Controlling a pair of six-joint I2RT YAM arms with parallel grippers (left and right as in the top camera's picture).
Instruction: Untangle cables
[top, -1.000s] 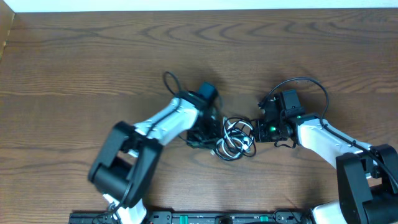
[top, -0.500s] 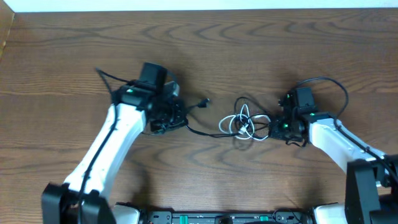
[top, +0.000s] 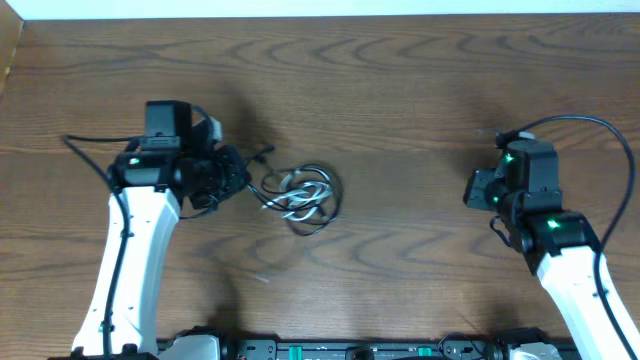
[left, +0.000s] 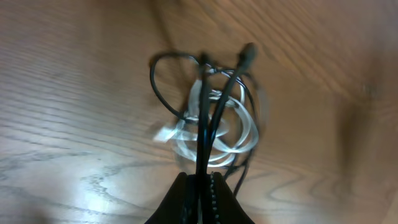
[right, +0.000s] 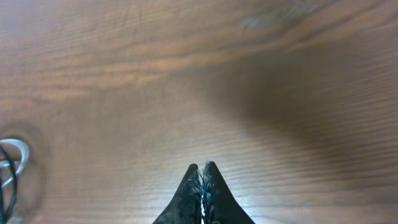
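Two pairs of jaws, and both are pressed together. The left jaws are clamped on black strands of the cables (top: 300, 190), which run straight out from the tips into the knot lying just ahead of them. The right jaws are closed with nothing between them.

The knot is a loose bundle. White loops (left: 249, 134) sit in the middle, black loops lie around and over them, and a small black plug (left: 249, 51) sticks out at the side near the left jaws. The bundle rests on the desk (top: 400, 80), well apart from the right jaws. From the right wrist only a sliver of white and black cord shows, at the far left edge of that view.

Between the knot and the right jaws lies a broad stretch of bare wood. More bare wood runs beyond both jaws up to the desk's far edge, where a white strip (top: 320, 8) begins. The desk's left edge shows only at the upper left corner of the overhead view, well away from the left arm (top: 135, 240). The right arm (top: 575, 270) stands near the right border of that view — the desk's edge on that side is not visible.
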